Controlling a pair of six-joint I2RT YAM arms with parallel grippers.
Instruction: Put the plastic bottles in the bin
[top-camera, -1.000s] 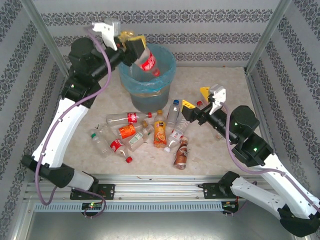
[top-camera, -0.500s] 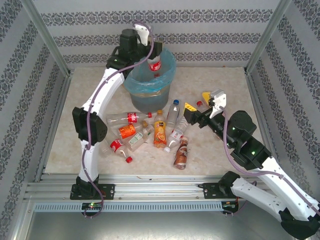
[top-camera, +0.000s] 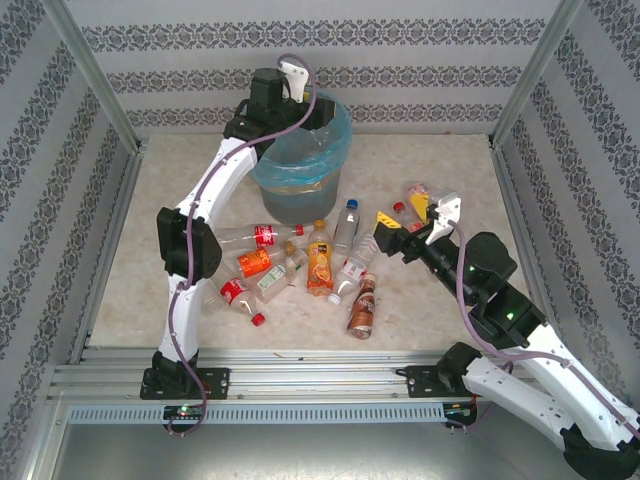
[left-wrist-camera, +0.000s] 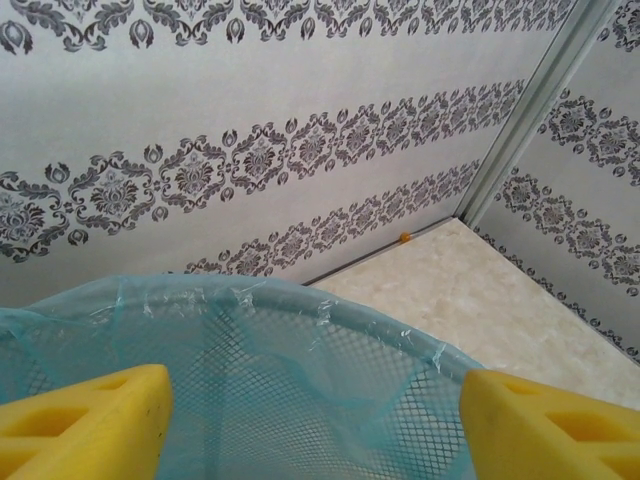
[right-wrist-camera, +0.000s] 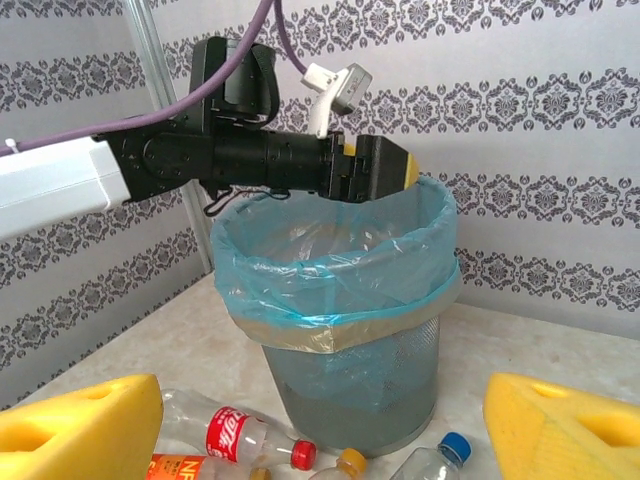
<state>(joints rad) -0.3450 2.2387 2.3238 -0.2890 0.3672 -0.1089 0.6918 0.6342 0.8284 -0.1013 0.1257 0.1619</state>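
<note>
You had the right gripper (top-camera: 400, 221) spread and empty just beside the bottles (top-camera: 320, 262), which lay heaped on the table (top-camera: 455, 165) to its left, before the bin (top-camera: 335, 150), while your left gripper (left-wrist-camera: 315, 410), likewise spread and empty, hung over the rim, farther off.

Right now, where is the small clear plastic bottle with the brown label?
In the top view, the brown-labelled clear plastic bottle lies right of centre, nearest the front rail, just right of the orange-labelled, orange-capped bottle.

Grey damask-striped walls (top-camera: 330, 75), pale, perhaps marble-look tabletop (top-camera: 440, 160), aluminium corner posts (top-camera: 535, 75), rails (top-camera: 300, 375) along the near edge.
</note>
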